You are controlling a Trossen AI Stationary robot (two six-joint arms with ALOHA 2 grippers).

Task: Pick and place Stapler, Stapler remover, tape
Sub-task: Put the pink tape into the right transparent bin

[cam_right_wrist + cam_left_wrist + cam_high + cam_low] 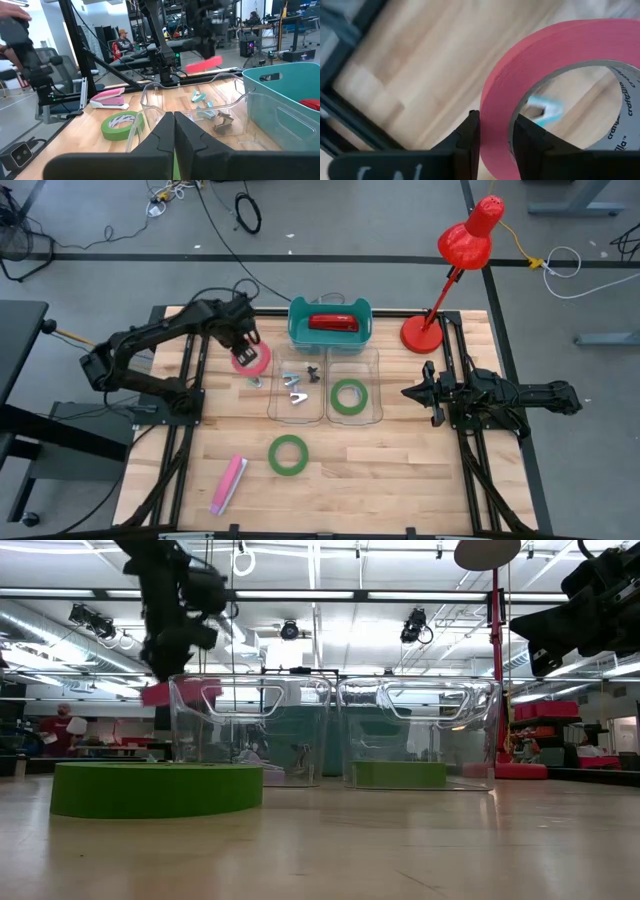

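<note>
Pink tape roll (251,358) is up off the counter (400,470), pinched through its wall by the left claw (495,132), one finger inside the ring, one outside. Thin grip imo, so it could swing or slip if moved fast. Clear bin (296,385) w/ staple removers sits just beside the claw, and its rim could catch the roll. Bare wood on the claw's other side. Right claw (411,392) is closed & parked well apart.
</note>
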